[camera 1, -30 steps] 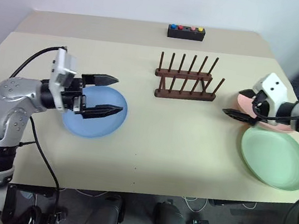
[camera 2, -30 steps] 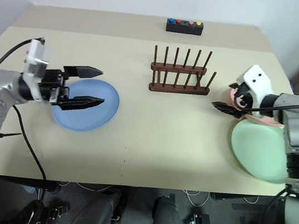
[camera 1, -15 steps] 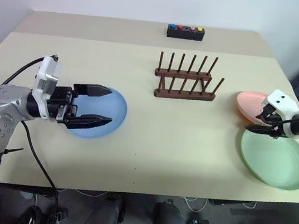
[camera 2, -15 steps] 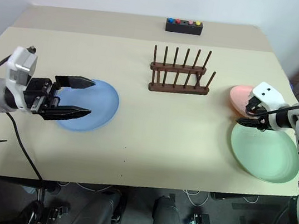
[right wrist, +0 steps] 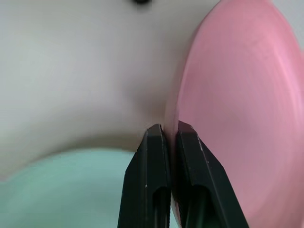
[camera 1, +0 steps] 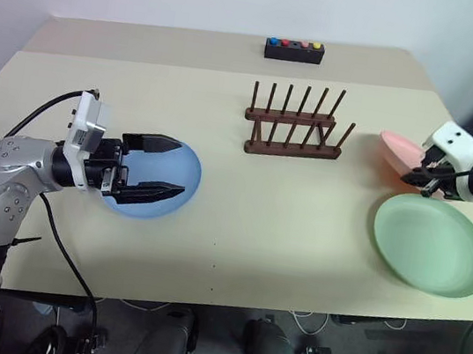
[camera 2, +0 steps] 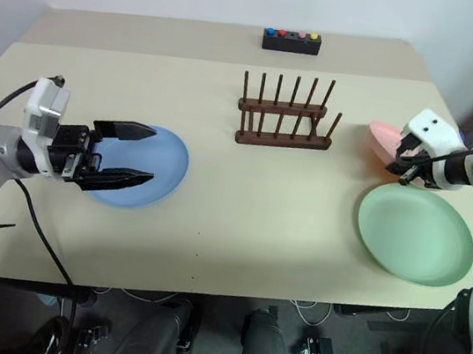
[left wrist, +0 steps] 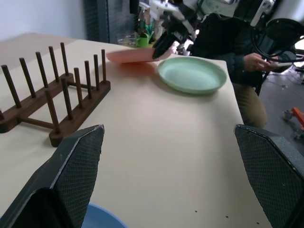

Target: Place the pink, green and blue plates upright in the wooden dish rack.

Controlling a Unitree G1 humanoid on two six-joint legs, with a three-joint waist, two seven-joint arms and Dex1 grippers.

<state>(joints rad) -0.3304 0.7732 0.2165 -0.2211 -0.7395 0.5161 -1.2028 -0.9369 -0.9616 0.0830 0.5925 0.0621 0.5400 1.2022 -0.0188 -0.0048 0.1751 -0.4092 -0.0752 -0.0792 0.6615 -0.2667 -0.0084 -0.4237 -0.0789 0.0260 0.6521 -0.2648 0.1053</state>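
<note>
The right hand (camera 2: 401, 166) is pinching the rim of the pink plate (camera 2: 385, 139) near the right edge of the tabletop (camera 2: 260, 198), its fingers closed tight on it, and the plate is tilting just beside the green plate (camera 2: 415, 235). The left hand (camera 2: 128, 156) is waiting wide open and empty over the blue plate (camera 2: 162, 166) toward the left edge. For this step, I think the pink plate should be turning upright before it is going between two pegs of the wooden dish rack (camera 2: 286, 113), with the thin grip kept firm.
</note>
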